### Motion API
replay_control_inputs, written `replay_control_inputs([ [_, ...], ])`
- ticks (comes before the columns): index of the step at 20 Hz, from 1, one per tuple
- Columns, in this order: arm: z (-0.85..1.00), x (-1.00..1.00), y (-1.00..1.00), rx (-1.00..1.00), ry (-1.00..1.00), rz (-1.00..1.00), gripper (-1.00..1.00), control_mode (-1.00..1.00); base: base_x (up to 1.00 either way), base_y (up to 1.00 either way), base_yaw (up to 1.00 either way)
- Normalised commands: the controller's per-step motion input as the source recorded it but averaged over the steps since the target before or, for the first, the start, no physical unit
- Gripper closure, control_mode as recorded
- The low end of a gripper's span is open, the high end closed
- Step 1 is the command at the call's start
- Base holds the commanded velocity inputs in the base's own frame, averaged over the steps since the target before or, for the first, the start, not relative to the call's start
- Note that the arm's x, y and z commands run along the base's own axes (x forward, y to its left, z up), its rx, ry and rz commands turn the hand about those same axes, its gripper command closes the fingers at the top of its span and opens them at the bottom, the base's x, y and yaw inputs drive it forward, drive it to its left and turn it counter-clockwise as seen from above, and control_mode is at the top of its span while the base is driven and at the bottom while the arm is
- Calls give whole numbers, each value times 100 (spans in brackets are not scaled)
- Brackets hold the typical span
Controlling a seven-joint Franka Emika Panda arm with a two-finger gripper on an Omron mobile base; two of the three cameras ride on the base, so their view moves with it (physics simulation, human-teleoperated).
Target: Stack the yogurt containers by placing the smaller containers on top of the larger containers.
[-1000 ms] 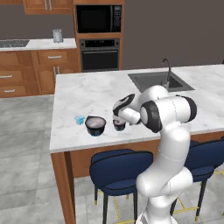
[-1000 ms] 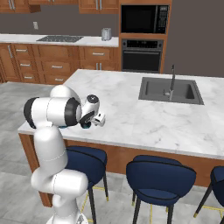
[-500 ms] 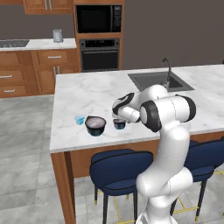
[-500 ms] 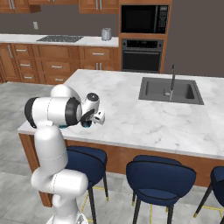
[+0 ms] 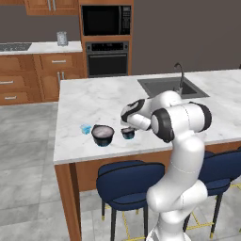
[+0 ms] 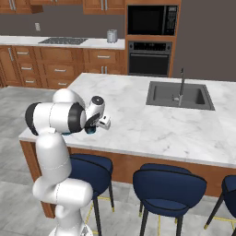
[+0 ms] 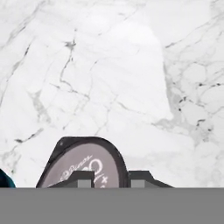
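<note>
On the marble island, three tubs stand in a row near the front edge. They are the tiny light-blue cup (image 5: pixel 85 129), the widest dark tub (image 5: pixel 102 135) and the small dark tub (image 5: pixel 127 133). My gripper (image 5: pixel 128 127) is down on the small dark tub, apart from the wide one. In the hand view the small tub (image 7: pixel 83 162) shows its pale inside, and my gripper (image 7: pixel 111 179) straddles its right rim. One fingertip (image 7: pixel 85 178) is inside and the other outside, close together. Whether they press the wall is hidden. In the right base view my gripper (image 6: pixel 93 128) sits low behind the arm.
The island's front edge (image 5: pixel 108 155) runs just below the tubs, with dark blue stools (image 5: pixel 129 181) under it. A sink (image 5: pixel 170 85) with a faucet (image 5: pixel 179 74) lies at the far right of the counter. Bare marble (image 5: pixel 94 101) stretches behind the tubs.
The fingers have drawn much closer together around the small dark tub's rim. The hand stays low over it, and the small tub has risen a little with the hand, while the other two have not moved.
</note>
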Motion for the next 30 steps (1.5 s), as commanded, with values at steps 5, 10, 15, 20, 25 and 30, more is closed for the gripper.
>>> replay_control_inputs([
  [5,22,0,0,0,0,-4,100,-100,0,0,0],
  [10,37,0,0,1,-1,-3,100,-100,0,0,0],
  [15,43,0,0,3,-2,-4,100,-100,0,0,0],
  [20,39,-10,-4,9,-5,-4,100,-100,0,0,0],
  [25,28,-24,-11,18,-8,-3,100,-100,0,0,0],
  [30,6,-25,-1,29,-10,0,100,-100,0,0,0],
])
